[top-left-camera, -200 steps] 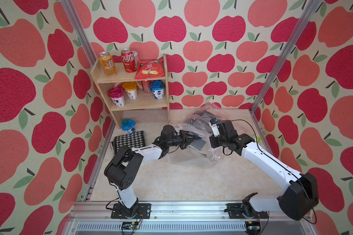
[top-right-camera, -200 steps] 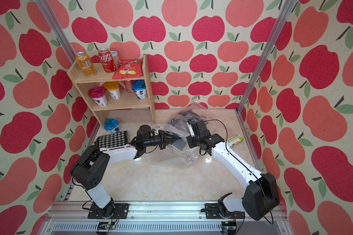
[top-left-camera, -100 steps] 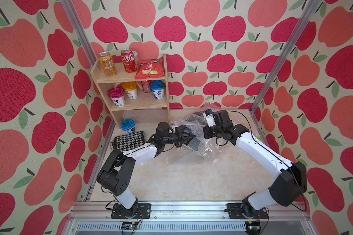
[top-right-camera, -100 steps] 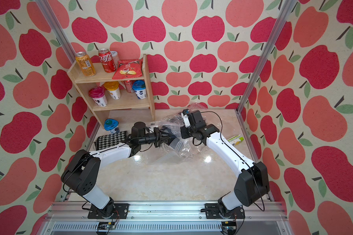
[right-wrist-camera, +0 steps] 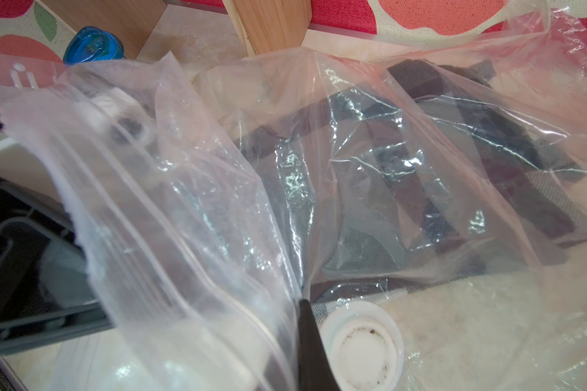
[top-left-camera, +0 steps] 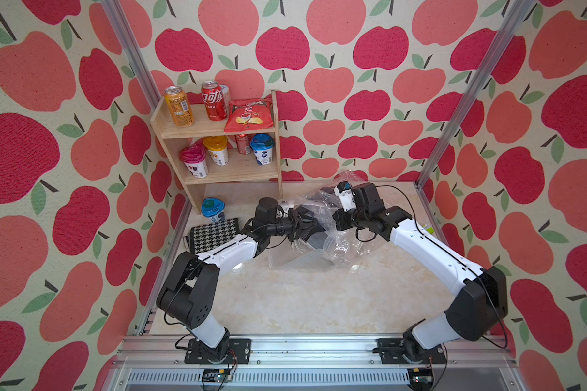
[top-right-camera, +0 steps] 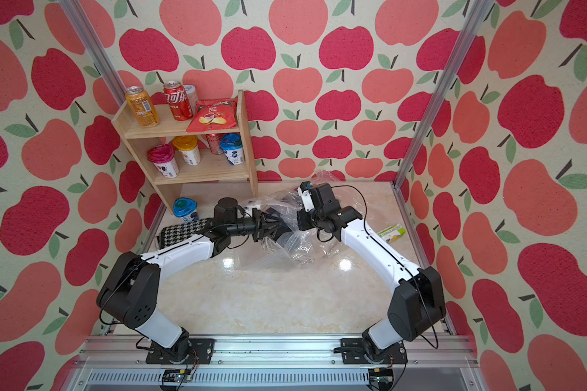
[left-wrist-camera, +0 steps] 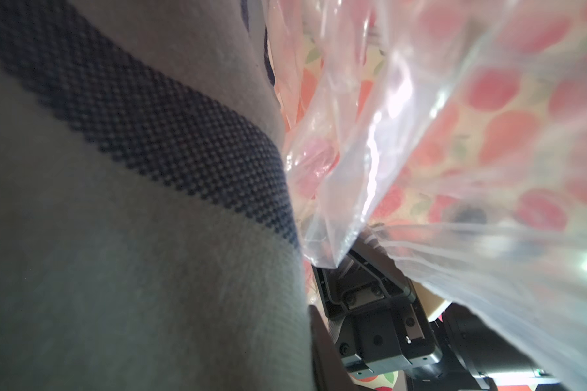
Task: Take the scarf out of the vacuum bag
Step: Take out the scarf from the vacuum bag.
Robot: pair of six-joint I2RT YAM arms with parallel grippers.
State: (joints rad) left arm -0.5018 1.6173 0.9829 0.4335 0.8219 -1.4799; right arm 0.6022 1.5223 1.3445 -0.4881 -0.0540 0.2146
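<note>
Aimed into the mouth of the vacuum bag (top-left-camera: 341, 245) left of frame centre, the left end effector (top-left-camera: 306, 225) is slightly open, masked at the tip by plastic. Just right: grey scarf (left-wrist-camera: 133, 254) with a dark band, mostly inside that bag on the counter (top-left-camera: 302, 298), blurred behind glare. Further right, clamped on a bag fold: right end effector (right-wrist-camera: 304, 315), beside the valve cap (right-wrist-camera: 363, 345).

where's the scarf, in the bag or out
Mostly in: the scarf shows through the clear bag in the right wrist view. Whether one end is out, cannot tell.
</note>
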